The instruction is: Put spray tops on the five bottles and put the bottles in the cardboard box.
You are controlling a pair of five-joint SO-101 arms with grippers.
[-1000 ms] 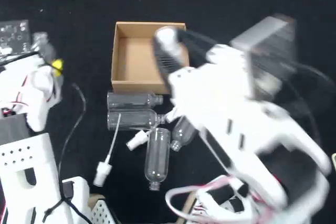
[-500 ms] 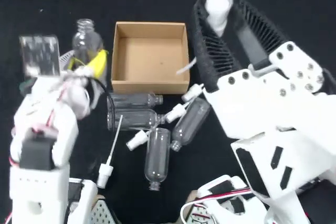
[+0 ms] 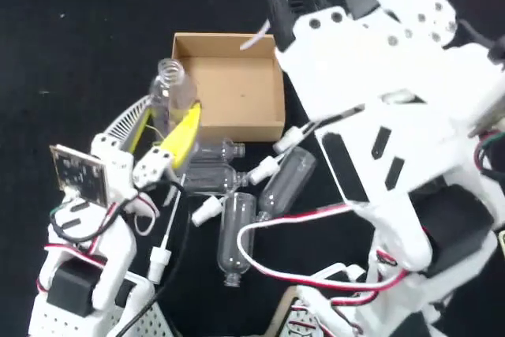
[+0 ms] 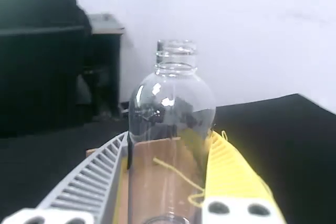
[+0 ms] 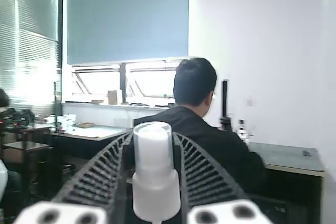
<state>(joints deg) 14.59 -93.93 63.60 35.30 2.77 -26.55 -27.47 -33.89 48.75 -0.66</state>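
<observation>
Left pincer [image 3: 172, 106]: clenched on clear bottle [image 4: 170, 124], upright, beside cardboard box [image 3: 233, 92]. Right pincer [image 5: 152, 142]: raised high, grasping white spray top [image 5: 154, 177]. Four bottles [image 3: 237, 230] lie on black table [image 3: 79, 37]. Office windows [image 5: 121, 82] behind.

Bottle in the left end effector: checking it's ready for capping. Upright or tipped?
Upright. The bottle stands between the fingers of the left end effector, its bare threaded neck pointing straight up.
</observation>
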